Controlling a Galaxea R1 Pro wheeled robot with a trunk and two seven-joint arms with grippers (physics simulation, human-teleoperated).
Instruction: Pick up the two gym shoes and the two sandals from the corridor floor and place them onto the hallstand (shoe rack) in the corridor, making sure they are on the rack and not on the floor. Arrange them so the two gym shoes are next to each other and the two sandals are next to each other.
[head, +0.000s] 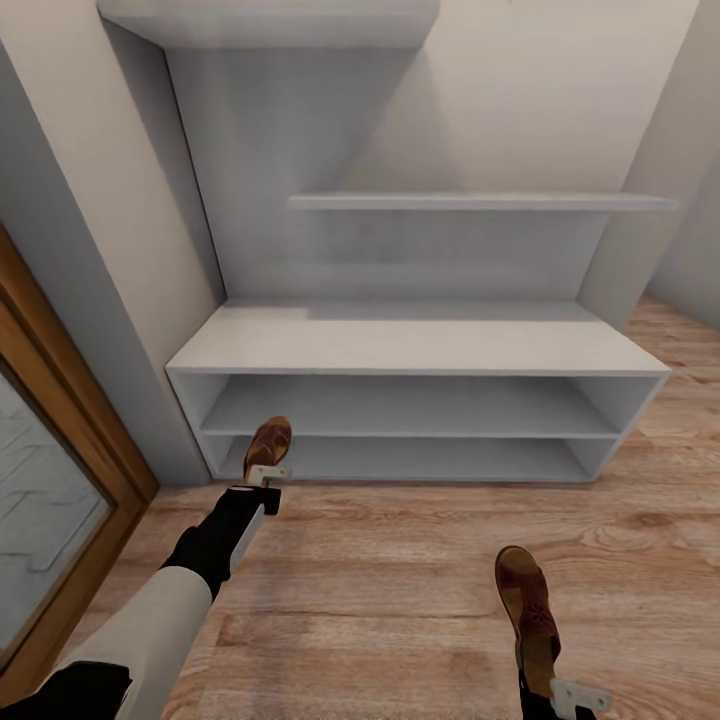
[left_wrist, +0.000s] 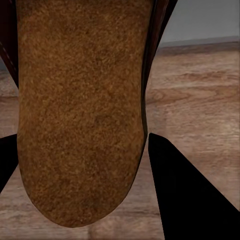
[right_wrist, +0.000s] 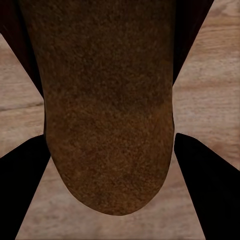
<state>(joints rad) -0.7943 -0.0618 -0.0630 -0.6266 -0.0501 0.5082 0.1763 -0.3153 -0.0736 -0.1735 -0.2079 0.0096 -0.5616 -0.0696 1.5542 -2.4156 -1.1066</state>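
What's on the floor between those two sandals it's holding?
Nothing: the head view shows bare corridor floor between the left sandal and the right sandal.

hallstand (head: 420, 345) ahead, one sandal (head: 268, 442) before its left end, other sandal (head: 528, 610) right

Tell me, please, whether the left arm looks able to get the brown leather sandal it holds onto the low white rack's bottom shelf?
Probably yes: the left gripper holds its brown leather sandal just before the white rack's bottom shelf, with nothing between.

Head view high, facing down at hallstand (head: 410, 345) and corridor floor (head: 400, 580); wrist views close over sandal soles, sharing that floor.
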